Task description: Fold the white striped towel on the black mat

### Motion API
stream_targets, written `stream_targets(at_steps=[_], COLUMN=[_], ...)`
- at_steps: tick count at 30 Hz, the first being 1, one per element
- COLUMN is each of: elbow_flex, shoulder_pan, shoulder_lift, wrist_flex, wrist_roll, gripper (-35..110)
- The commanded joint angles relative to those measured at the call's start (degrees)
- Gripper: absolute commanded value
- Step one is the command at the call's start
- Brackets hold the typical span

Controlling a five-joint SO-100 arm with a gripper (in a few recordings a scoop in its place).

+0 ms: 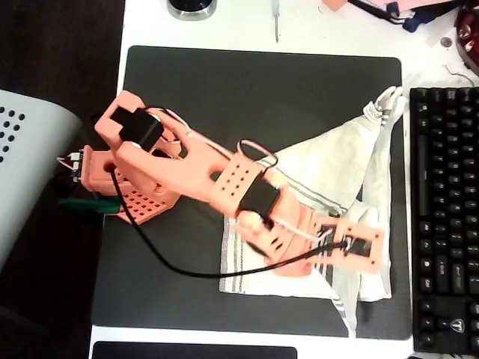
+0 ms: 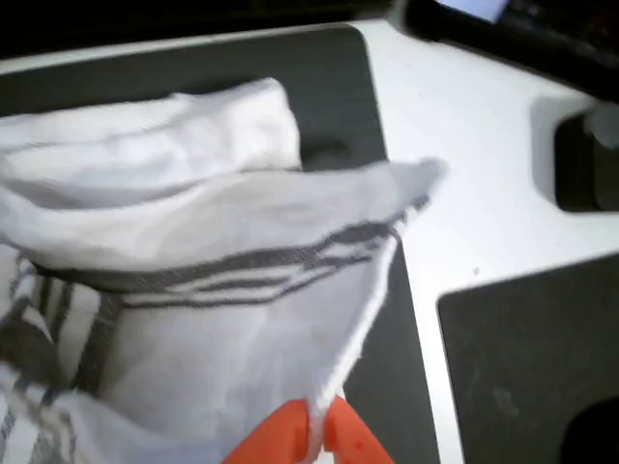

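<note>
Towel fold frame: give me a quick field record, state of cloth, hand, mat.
towel: white striped towel bunched and partly lifted, on the mat's right half in the overhead view
hand: hand shut on the towel's edge, orange fingertips pinching it in the wrist view
mat: black mat, left half bare
neighbour: black keyboard right of the mat
fold: not finished

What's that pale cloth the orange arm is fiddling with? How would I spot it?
Find the big black mat on the white table. On its right part, beside the black keyboard, lies the white striped towel, rumpled and partly doubled over. It is the one soft, pale thing there, with narrow grey stripes, and the gripper pinches its edge.
</note>
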Motion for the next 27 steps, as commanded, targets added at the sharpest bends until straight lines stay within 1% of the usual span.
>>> stream_targets(at_steps=[1, 5, 8, 11, 13, 17, 19, 21, 23, 24, 25, 27], elbow_flex=[-3.16, -9.32, -13.36, -13.01, -6.77, 8.88, 13.27, 15.91, 15.82, 15.03, 14.06, 10.63], shoulder_pan=[-2.9, -6.5, -8.26, -8.17, -5.62, 2.2, 4.31, 4.92, 5.27, 5.45, 5.63, 5.8], shoulder_lift=[-0.09, 0.26, 3.25, 6.06, 6.77, 4.04, 0.44, -2.37, -3.25, -3.08, -2.29, 0.26], wrist_flex=[-0.53, 3.34, 9.14, 13.89, 11.16, -4.13, -9.05, -13.62, -14.15, -13.18, -11.6, -4.92], wrist_roll=[0.44, 2.2, 3.34, 3.08, 0.18, -8.79, -10.99, -10.9, -10.72, -10.81, -10.63, -10.02], gripper=[0, 0, 0, 0, 0, 0, 1, 6, 12, 13, 13, 14])
